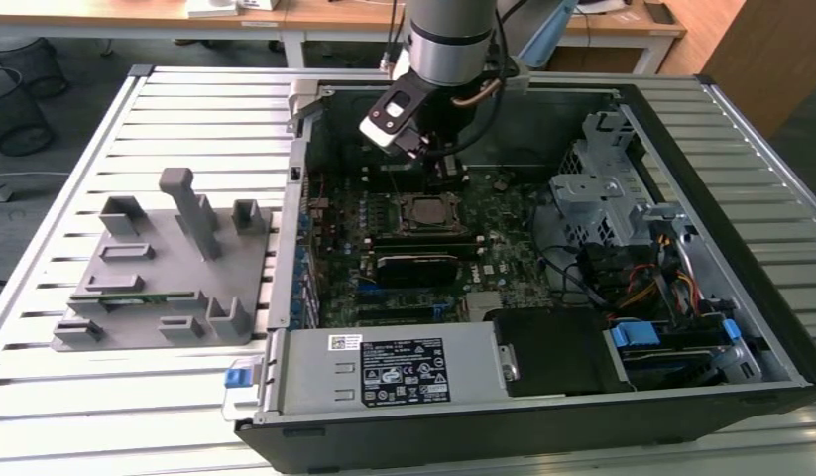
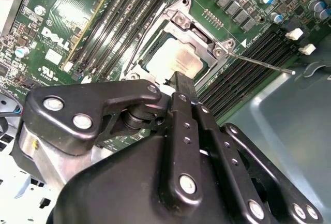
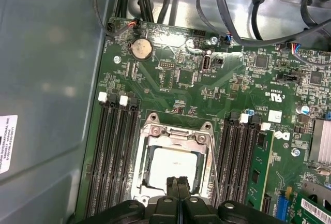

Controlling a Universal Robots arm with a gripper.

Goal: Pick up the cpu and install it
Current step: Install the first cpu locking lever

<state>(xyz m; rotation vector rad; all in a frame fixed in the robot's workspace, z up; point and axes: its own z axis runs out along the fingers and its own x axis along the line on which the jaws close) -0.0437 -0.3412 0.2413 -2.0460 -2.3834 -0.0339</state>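
The cpu (image 3: 173,166) was seen lying flat inside the socket (image 3: 176,131) on the motherboard (image 3: 217,87), its pale metal top framed by the silvery metal bracket of the socket. In both wrist views the gripper (image 3: 178,181) was found directly above the near edge of the chip, with its two black fingertips (image 3: 172,182) pressed together so that no gap was left between them. Nothing was gripped between them; whether the tips were touching the chip's surface could not be told. In the second wrist view the cpu (image 2: 173,58) was shown just beyond the tip of the fingers (image 2: 184,84), seated within the socket frame, with a thin metal lever (image 2: 264,63) standing out from the socket's side.

In the exterior view the arm (image 1: 447,45) was lowered into the open computer case (image 1: 725,149), and the gripper (image 1: 441,178) was held just over the socket (image 1: 427,210) near the middle of the board. On the exterior view's left, a grey fixture block (image 1: 163,273) with upright posts was set on the slatted table (image 1: 182,109), well apart from the gripper.
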